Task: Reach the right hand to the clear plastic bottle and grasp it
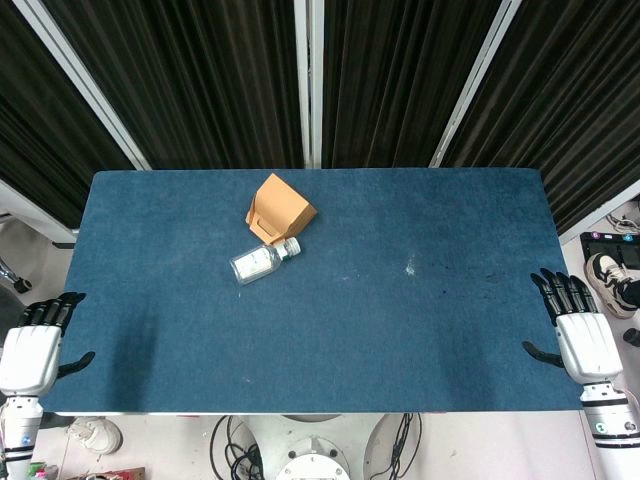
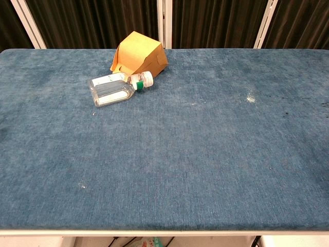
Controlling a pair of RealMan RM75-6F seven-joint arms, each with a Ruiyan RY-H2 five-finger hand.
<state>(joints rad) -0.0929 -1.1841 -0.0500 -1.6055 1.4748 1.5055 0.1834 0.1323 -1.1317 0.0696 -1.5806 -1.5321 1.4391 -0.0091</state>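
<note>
A clear plastic bottle (image 1: 262, 261) (image 2: 116, 88) with a white cap lies on its side on the blue table (image 1: 400, 300), cap toward the right, left of the table's middle. My right hand (image 1: 578, 336) hovers at the table's right edge, far from the bottle, fingers spread and empty. At the left front corner my left hand (image 1: 33, 350) is likewise open with nothing in it. Neither hand shows in the chest view.
An orange cardboard box (image 1: 279, 208) (image 2: 139, 56) stands just behind the bottle, touching or nearly touching its cap end. Black curtains hang behind the table. Shoes lie on the floor at the right (image 1: 612, 280).
</note>
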